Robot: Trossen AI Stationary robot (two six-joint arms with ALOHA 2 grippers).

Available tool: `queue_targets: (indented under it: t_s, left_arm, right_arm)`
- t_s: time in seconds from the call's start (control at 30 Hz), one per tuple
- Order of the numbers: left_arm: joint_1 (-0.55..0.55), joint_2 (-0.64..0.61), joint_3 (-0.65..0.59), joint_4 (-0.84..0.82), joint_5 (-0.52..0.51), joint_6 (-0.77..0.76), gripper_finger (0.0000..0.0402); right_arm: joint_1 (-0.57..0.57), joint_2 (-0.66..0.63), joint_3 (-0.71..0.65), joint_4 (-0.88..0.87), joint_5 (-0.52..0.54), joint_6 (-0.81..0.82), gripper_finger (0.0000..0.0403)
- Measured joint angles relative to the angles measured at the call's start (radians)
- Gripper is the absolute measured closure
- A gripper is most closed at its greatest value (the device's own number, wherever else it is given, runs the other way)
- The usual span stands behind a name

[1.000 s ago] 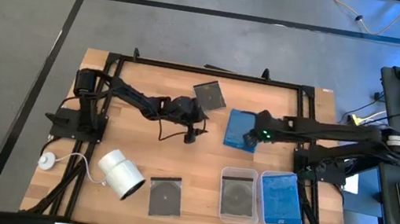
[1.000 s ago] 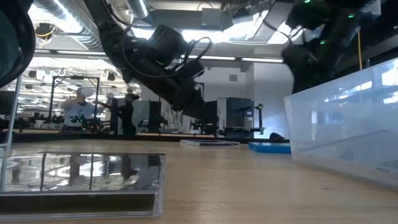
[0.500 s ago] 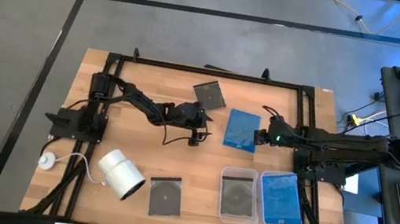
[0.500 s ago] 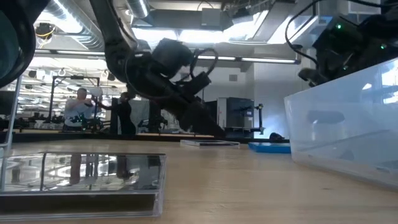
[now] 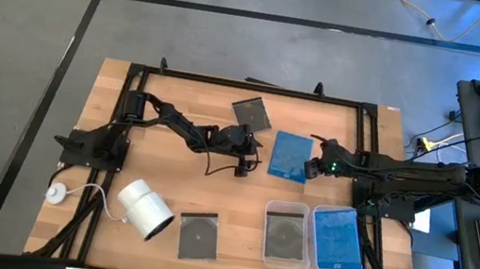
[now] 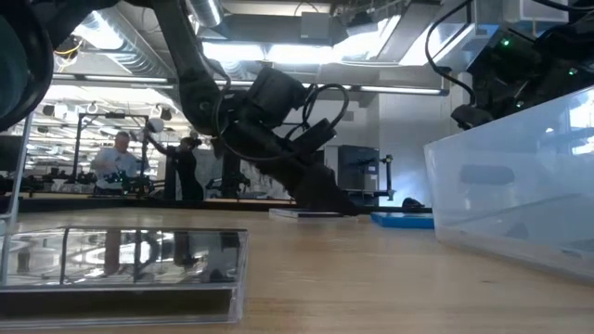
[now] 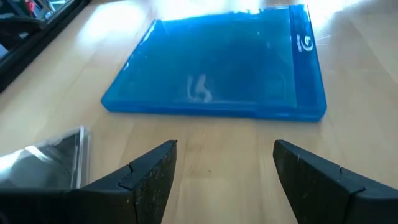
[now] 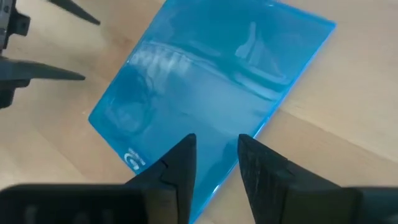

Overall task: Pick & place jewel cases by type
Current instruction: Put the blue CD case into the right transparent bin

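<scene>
A blue jewel case [image 5: 290, 155] lies flat on the table's middle right, also in the left wrist view [image 7: 217, 68] and the right wrist view [image 8: 205, 81]. My left gripper [image 5: 245, 162] [image 7: 224, 155] stands open just left of it, low over the wood, fingers pointing at the case's left edge. My right gripper [image 5: 311, 168] [image 8: 214, 149] hangs above the case's right edge, its fingers a narrow gap apart with nothing between them. One dark jewel case [image 5: 252, 112] lies behind the left gripper, another [image 5: 197, 234] near the front edge.
Two clear trays stand at the front right, one [image 5: 287, 234] with a dark case in it, the other [image 5: 337, 238] with a blue case. A white cylinder [image 5: 146, 209] with a cord lies at the front left. Bare wood lies between the left gripper and the front case.
My left gripper has gone toward the table's right edge and down, nearing the blue case's left edge. My right gripper has drawn back from over the blue case toward the right edge and sunk, then kept still. The blue case has stayed in place.
</scene>
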Motion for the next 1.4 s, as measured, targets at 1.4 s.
queue_targets:
  t_s: [1.4]
  left_arm:
    - [-0.001,0.005,0.001,0.036,0.121,-0.078,0.0137]
  right_arm:
    - [-0.226,0.337,0.106,-0.001,-0.221,0.107,0.0133]
